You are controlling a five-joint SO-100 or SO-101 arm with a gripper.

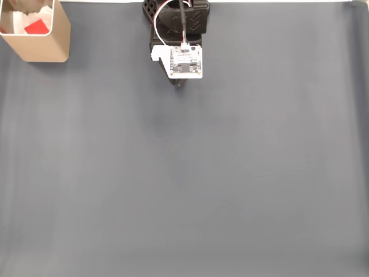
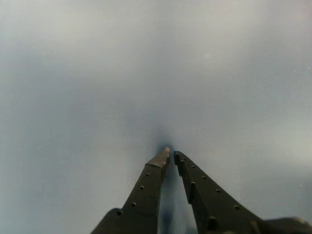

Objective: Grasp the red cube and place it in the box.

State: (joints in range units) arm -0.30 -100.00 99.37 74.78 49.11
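Dark grey matting covers the surface (image 1: 184,190) you are working on, plain and bare across most of the fixed view, with a pale strip along its far edge. Take the box (image 1: 40,49) as your landmark: it stands in the upper left corner of the fixed view, tan-walled and open at the top. The red cube (image 1: 36,26) already lies inside it, resting against some crumpled white material (image 1: 26,18) that looks like padding, so by my reading the placing is done and nothing is left to carry. Your arm (image 1: 177,23) sits well to the right of the box, folded back near its base at the top edge of the mat, with the white camera board (image 1: 185,62) facing up; that tucked pose reads as a rest position, chosen to keep the arm clear of the box. In the wrist view the tool (image 2: 170,155) hangs just above bare mat, its two dark fingers (image 2: 146,185) drawn in until the tips almost meet, with only a thin slit between them and nothing held. The cube is therefore well apart from the tool, off to the left of it in the fixed view and shut in by the box walls. If you intend another cycle, you would need the cube out on the mat first.
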